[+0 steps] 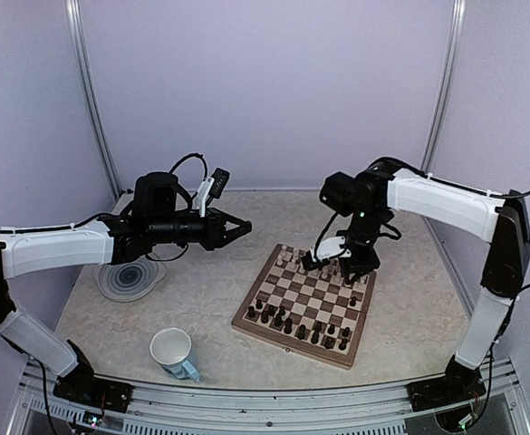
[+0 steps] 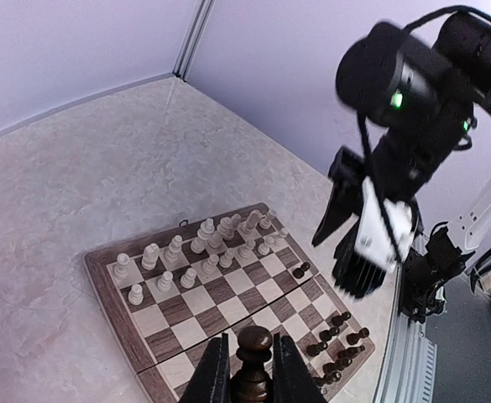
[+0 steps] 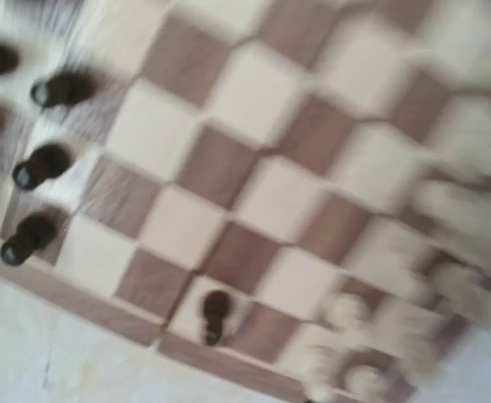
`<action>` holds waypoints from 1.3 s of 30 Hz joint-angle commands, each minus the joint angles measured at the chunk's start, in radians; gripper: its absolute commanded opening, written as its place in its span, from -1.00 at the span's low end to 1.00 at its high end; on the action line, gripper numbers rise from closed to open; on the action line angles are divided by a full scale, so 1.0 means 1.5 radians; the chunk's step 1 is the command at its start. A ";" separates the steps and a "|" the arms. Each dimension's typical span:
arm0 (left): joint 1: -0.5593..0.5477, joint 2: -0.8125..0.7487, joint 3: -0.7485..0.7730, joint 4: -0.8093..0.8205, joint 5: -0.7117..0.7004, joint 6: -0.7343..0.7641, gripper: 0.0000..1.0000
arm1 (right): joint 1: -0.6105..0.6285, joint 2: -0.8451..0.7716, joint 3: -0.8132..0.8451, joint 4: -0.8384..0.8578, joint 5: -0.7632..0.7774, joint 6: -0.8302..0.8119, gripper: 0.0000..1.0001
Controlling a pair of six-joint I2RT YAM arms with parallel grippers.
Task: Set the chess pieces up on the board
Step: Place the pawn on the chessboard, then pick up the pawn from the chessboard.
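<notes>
The left arm (image 1: 65, 249), shelled in white with black joints, stretches level from the left side. The left gripper (image 1: 237, 228) points right, held above the tabletop short of the board (image 1: 308, 294). In the left wrist view its two black fingers (image 2: 216, 374) are pinched on a dark piece (image 2: 254, 357), a turned figure with a round knob on top, held upright between them.

The right arm (image 1: 446, 204) rises from its base at the right, bends at the elbow and comes down over the far side of the board. The right gripper (image 1: 337, 265) hangs above the cream rows; its jaws stand part open. Its wrist view is blurred and shows only squares and pieces.

The board is flat wood with brown and cream checks and a light brown border, and it lies turned at an angle to the table's edges. The cream pieces (image 2: 203, 252) fill the far rows and the dark pieces (image 2: 337, 344) cluster along the near rows. The middle rows are mostly bare. One lone dark piece (image 3: 214, 315) stands on a square at the border, close to the cream side.

The table (image 1: 201, 299) is marbled beige. A round grey swirl plate (image 1: 130, 279) lies under the left arm, and a white cup (image 1: 172, 352) stands near the front edge, both well apart from the board. Bare tabletop lies between the left gripper and the board.
</notes>
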 commanded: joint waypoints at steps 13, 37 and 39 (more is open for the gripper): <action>0.003 0.018 0.008 0.011 0.031 0.014 -0.79 | -0.111 -0.181 -0.296 0.317 -0.284 0.065 -0.44; 0.002 0.019 0.009 0.010 0.036 0.012 -0.78 | -0.122 -0.127 -0.362 0.344 -0.155 0.077 -0.42; 0.002 0.020 0.009 0.010 0.037 0.011 -0.78 | -0.124 -0.126 -0.360 0.347 -0.156 0.078 -0.42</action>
